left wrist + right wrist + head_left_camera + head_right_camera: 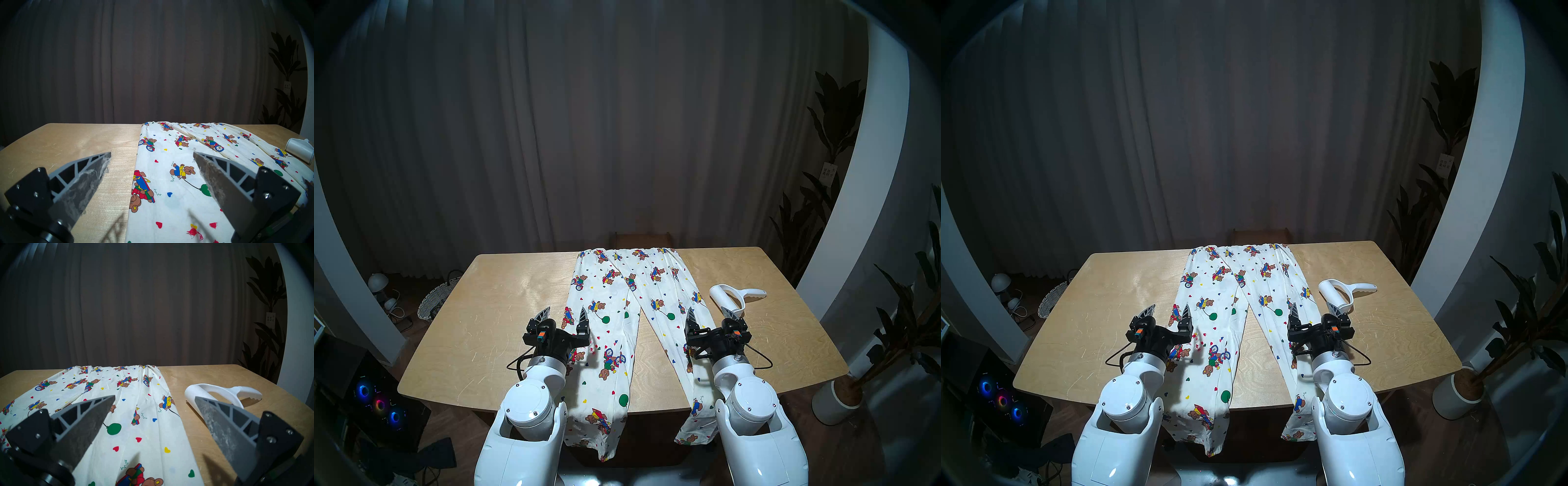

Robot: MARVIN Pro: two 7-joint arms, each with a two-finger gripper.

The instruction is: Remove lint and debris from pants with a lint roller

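Pants (619, 325) spread flat on the table (504, 305), ready for rolling. Lint roller (733, 298) at 2 o'clock, just beside the pants, handle easy to grab. Left claw (564, 314) wide and empty. Right claw (709, 314) wide and empty, near the roller.

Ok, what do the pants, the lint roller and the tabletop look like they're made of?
The pants: thin woven cloth, matte; it creases and drapes over the table edge. The lint roller: smooth, slightly glossy white plastic, moulded in one curve; the roll's surface can't be judged. The table: pale wood, probably plywood, with visible grain and a light sheen.
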